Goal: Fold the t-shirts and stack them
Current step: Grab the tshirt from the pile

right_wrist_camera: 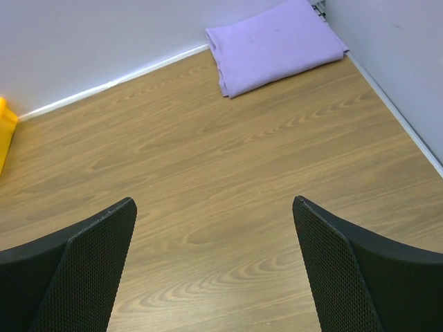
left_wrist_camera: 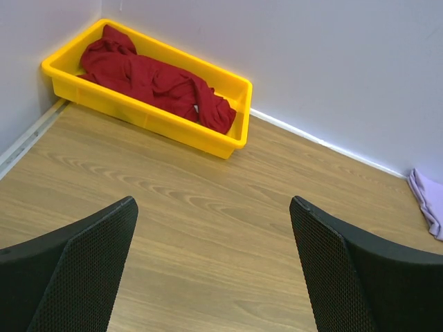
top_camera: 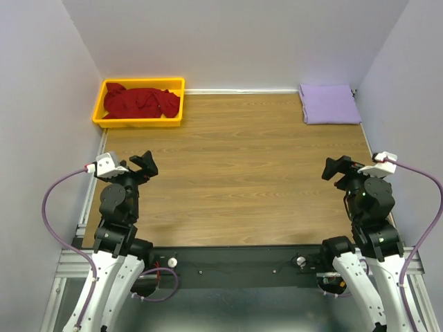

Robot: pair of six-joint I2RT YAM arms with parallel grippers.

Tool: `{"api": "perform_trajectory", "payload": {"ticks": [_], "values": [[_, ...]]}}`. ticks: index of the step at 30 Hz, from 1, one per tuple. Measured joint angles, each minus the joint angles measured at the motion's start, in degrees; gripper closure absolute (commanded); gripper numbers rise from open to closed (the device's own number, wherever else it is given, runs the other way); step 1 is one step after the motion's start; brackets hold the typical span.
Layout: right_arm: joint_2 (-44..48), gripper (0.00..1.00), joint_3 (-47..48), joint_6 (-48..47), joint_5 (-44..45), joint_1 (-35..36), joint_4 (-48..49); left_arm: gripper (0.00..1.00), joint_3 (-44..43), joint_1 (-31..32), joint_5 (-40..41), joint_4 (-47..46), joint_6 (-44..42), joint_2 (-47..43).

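The deep red t-shirt [top_camera: 142, 102] lies crumpled inside the yellow tray at the far left corner; it also shows in the left wrist view [left_wrist_camera: 152, 79]. The lavender t-shirt [top_camera: 329, 104] lies folded flat at the far right corner, seen too in the right wrist view [right_wrist_camera: 273, 45]. My left gripper [top_camera: 144, 164] is open and empty above the table's near left, far from the tray. My right gripper [top_camera: 334, 168] is open and empty above the near right, far from the lavender shirt.
The yellow tray [top_camera: 100, 104] stands against the back wall and left wall. Grey walls close the table on three sides. Bare wooden tabletop [top_camera: 235, 180] spreads between the two arms and the shirts.
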State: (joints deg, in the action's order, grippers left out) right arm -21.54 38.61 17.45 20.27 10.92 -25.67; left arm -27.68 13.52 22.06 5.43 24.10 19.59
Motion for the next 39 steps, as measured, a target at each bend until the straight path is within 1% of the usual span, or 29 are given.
{"api": "perform_trajectory", "payload": {"ticks": [2,5,9,13,15,18,20,22,24,25,26,28,30,34,39], "values": [[0.5,0.00,-0.2,0.0,0.0,0.3,0.2,0.01,0.0,0.0,0.0,-0.3,0.0,0.5],[1.2,0.00,-0.6,0.0,0.1,1.1,0.5,0.01,-0.7,0.0,0.0,-1.1,-0.1,3.8],[1.9,0.00,-1.2,0.0,0.5,2.2,0.8,0.01,-3.5,0.0,-0.3,-2.6,-0.3,13.3],[2.2,0.00,-1.7,0.0,0.8,2.9,0.8,0.01,-8.7,0.0,-0.4,-4.1,0.5,26.6],[2.4,0.00,-1.9,0.0,0.9,3.0,0.9,0.01,-13.5,0.0,-0.4,-4.4,1.1,35.5],[2.7,0.00,-2.1,0.0,0.9,3.1,1.2,0.02,-23.0,-0.4,-0.5,-4.1,1.6,49.5],[2.8,0.00,-2.2,0.0,0.9,3.5,1.4,0.02,-29.0,-0.7,-0.4,-3.6,1.6,56.8],[2.8,0.00,-2.2,0.0,0.9,3.7,1.6,0.02,-37.0,-1.5,-0.4,-2.4,1.6,64.4],[2.8,0.00,-2.2,0.0,0.9,3.8,1.7,0.03,-42.1,-2.1,-0.4,-1.9,1.4,69.5],[2.8,0.00,-2.3,0.0,0.9,3.8,1.7,0.04,-46.9,-2.7,-0.4,-1.8,1.2,73.8],[2.8,0.00,-2.3,0.1,0.9,3.9,1.7,0.04,-49.2,-3.0,-0.4,-1.7,0.9,76.1],[2.7,0.00,-2.3,0.1,0.9,4.1,1.8,0.05,-56.2,-3.8,-0.3,-1.0,0.4,83.4],[2.4,0.00,-2.3,0.1,0.9,4.2,2.0,0.09,-62.7,-4.6,-0.3,0.4,-0.1,90.6],[1.1,0.00,-2.3,0.1,0.6,4.6,2.1,0.09,-73.9,-6.1,-0.3,4.5,-0.9,103.1],[-1.7,0.00,-2.3,0.1,-0.8,4.9,2.1,0.12,-85.3,-7.5,-0.5,9.2,-2.1,114.3]]}}
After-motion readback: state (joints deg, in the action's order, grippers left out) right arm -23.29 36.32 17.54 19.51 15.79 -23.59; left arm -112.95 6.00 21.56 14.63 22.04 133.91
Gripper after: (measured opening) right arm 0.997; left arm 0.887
